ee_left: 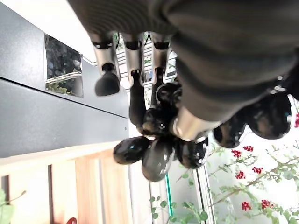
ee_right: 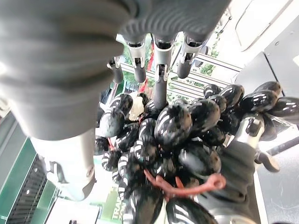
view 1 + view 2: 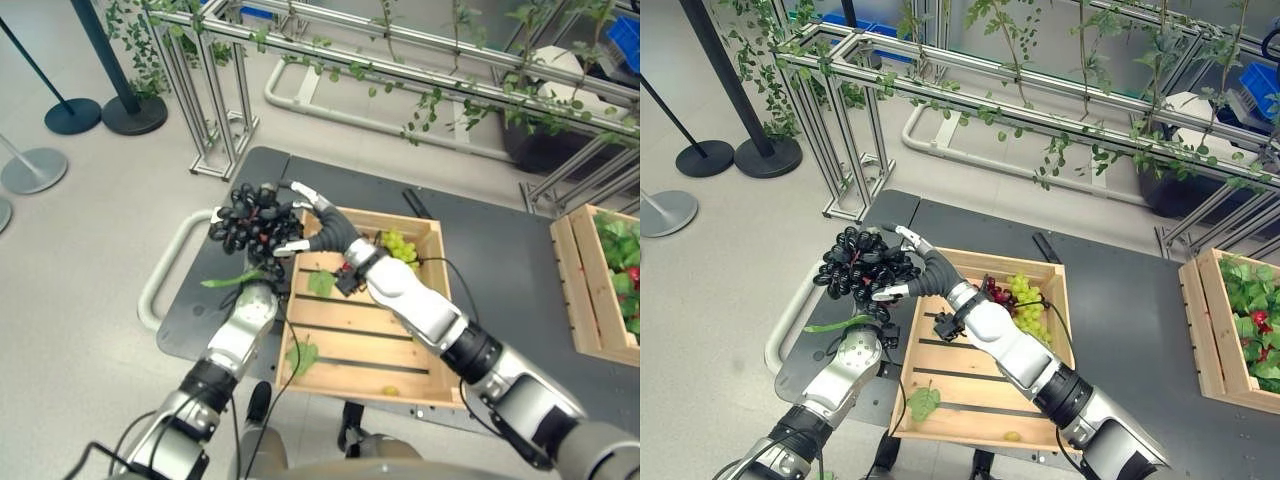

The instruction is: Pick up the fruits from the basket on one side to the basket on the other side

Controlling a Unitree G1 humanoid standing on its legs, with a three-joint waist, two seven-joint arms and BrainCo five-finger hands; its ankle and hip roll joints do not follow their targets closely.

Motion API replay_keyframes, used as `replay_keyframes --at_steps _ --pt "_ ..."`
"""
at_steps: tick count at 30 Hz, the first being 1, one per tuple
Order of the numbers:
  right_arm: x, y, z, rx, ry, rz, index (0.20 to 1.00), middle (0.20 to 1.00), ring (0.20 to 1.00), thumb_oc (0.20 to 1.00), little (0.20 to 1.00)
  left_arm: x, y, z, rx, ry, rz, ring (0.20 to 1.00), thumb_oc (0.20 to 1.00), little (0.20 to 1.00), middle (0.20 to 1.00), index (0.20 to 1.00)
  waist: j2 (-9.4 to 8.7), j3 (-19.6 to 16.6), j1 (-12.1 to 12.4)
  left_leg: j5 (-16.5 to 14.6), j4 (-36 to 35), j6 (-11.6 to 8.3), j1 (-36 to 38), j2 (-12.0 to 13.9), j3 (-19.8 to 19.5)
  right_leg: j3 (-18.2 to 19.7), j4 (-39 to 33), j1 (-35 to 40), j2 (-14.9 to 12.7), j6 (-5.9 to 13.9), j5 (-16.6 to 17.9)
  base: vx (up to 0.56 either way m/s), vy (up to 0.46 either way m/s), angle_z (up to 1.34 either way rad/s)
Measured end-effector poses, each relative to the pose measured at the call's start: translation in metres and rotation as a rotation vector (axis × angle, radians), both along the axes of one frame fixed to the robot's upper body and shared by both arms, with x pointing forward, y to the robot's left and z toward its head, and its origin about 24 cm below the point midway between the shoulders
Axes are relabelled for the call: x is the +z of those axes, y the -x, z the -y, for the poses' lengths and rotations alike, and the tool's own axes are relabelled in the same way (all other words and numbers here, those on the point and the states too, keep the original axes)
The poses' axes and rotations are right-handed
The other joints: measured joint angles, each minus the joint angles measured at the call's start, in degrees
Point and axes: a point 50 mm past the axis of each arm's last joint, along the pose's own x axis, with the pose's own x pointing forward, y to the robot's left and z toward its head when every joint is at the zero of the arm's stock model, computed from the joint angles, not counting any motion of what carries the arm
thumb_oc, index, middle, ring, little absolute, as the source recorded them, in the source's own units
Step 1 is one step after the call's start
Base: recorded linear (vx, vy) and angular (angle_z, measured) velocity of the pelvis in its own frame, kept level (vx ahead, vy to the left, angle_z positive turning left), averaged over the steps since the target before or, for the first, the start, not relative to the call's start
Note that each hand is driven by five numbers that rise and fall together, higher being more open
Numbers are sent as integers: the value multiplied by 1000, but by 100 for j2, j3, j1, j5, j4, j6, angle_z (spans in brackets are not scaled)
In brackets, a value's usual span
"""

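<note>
Item: wooden crate [image 3: 362,345], slatted, on the dark desk [image 3: 500,250]. You have the crate's left rim just beside the desk's left edge, where a pale tube rail [image 3: 160,275] loops out over the floor; bare desk lies open between this crate and a second crate [image 3: 590,290] well apart on the right, which holds leaves and red fruit.

Item: black grape bunch [image 3: 250,220]. You find it lifted above the first crate's far left corner, out over the desk edge. The left hand [image 3: 262,282] comes up from beneath it with fingers curled round the bunch, grapes showing past them in the left wrist view. The right hand [image 3: 920,272] reaches across the crate from the right and cups the same bunch with spread, lightly bent fingers and thumb lying against the grapes; whether they clamp, you cannot tell.

Item: green grapes [image 3: 400,246], in the first crate's far right corner, with red grapes [image 3: 996,292] beside them.

Item: loose green leaves [image 3: 303,355] on the crate slats.

Item: metal frame [image 3: 330,50] hung with vines, standing beyond the crate's far side.
</note>
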Motion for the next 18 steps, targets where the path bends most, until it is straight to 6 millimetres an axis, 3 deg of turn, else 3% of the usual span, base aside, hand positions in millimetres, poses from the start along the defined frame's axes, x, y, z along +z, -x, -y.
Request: replay_keyframes --at_steps 7,14,18 --pt "16 6 24 -43 -77 72 1000 1000 1000 1000 1000 -21 16 -14 31 16 -77 200 200 200 200 200 151 -69 -11 -11 -25 18 33 5 76 41 0 -1 -7 6 -4 2 4 -2" --pt "-2 9 84 -251 -125 39 1000 1000 1000 1000 1000 -41 39 -44 93 38 -142 200 200 200 200 200 224 -77 -15 -8 -105 27 96 17 105 58 -1 1 -6 48 -42 2 1 -1" --pt "-11 12 103 -335 -152 15 1000 1000 1000 1000 1000 -46 47 -47 95 62 -157 200 200 200 200 200 296 -61 -18 -5 -125 30 107 30 108 58 -1 3 -8 47 -50 0 0 0"
